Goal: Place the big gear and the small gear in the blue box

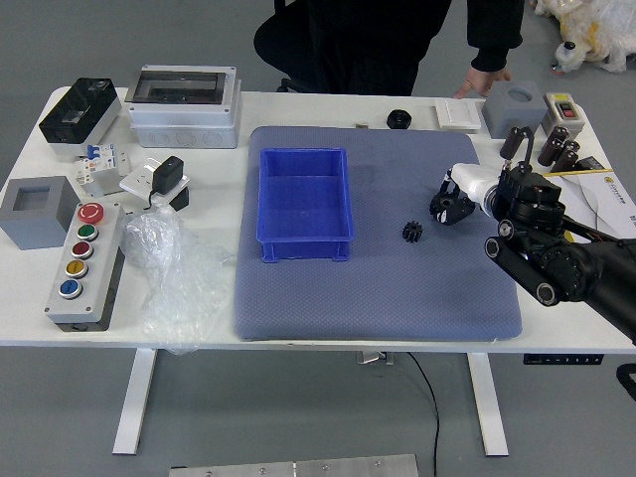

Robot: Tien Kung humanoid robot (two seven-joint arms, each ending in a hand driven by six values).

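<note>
My right hand [460,202] reaches in from the right, low over the mat, its fingers curled around the big gear [451,208]. Part of that black gear is hidden by the white and black fingers. To the left and slightly nearer lies the small gear [412,232], also black, apart from the hand. The blue box [304,199] stands on the left half of the mat with nothing inside. My left arm is out of view.
A grey-blue mat [378,303] lies under box and gears. A plastic bag [179,278] and button panel [85,263] are at left. A black round part [398,119] sits near the far edge. A person's hand [482,81] rests at the far edge.
</note>
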